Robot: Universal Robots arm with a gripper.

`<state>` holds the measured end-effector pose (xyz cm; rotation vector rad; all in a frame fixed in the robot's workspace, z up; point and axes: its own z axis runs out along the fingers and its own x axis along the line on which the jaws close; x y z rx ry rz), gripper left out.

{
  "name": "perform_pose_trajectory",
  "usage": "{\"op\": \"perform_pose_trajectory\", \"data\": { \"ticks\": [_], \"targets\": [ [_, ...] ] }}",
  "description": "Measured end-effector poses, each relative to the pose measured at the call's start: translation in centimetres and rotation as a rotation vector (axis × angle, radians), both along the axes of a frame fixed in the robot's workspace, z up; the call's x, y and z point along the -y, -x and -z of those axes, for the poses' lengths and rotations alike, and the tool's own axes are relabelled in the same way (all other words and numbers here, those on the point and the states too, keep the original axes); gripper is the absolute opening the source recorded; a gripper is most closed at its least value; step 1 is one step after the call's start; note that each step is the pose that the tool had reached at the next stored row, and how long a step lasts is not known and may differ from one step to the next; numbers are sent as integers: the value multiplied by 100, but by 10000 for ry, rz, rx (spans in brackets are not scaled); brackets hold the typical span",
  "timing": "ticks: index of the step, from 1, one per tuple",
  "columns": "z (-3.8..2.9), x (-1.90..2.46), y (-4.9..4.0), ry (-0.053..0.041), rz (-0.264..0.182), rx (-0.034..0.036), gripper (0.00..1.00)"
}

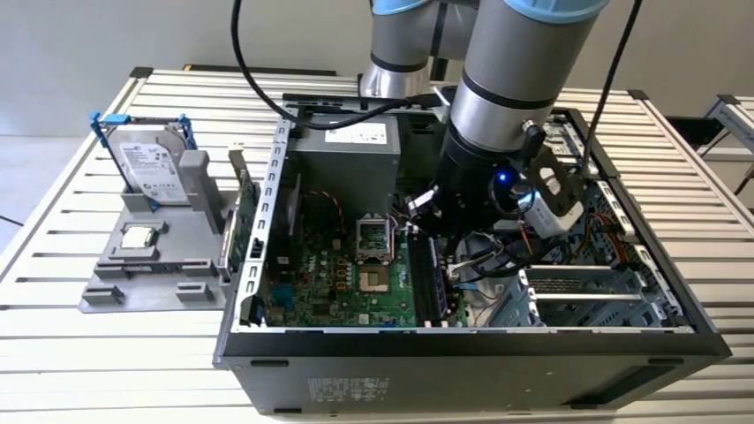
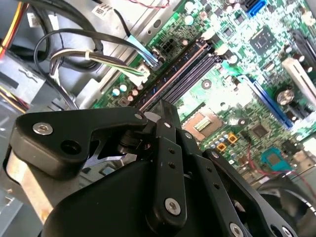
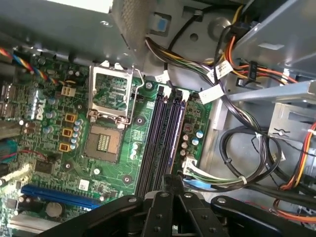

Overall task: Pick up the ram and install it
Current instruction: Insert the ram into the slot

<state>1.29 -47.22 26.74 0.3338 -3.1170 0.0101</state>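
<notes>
A green expansion card stands on its long edge at the right side of the grey fixture (image 1: 118,291), just outside the case's wall. My arm (image 1: 495,115) reaches down into the open computer case (image 1: 471,353). In both wrist views my gripper (image 3: 173,178) (image 2: 165,106) hangs just above the motherboard's long black slots (image 3: 163,138) (image 2: 180,74). Its fingers are shut together, and nothing shows between them. I cannot tell whether a stick sits in the slot under the tips.
A silver hard drive (image 1: 154,168) in a blue frame and a small square processor chip (image 1: 139,236) rest on the fixture. Inside the case, cable bundles (image 3: 237,163) run beside the slots, with the open processor socket (image 3: 106,143) on their other side. A camera (image 1: 548,190) sits by my wrist.
</notes>
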Motion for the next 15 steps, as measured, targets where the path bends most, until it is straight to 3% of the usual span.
{"op": "perform_pose_trajectory", "data": {
  "ticks": [15],
  "targets": [
    [0,-1,0,0,-2093,0,0]
  ]
}}
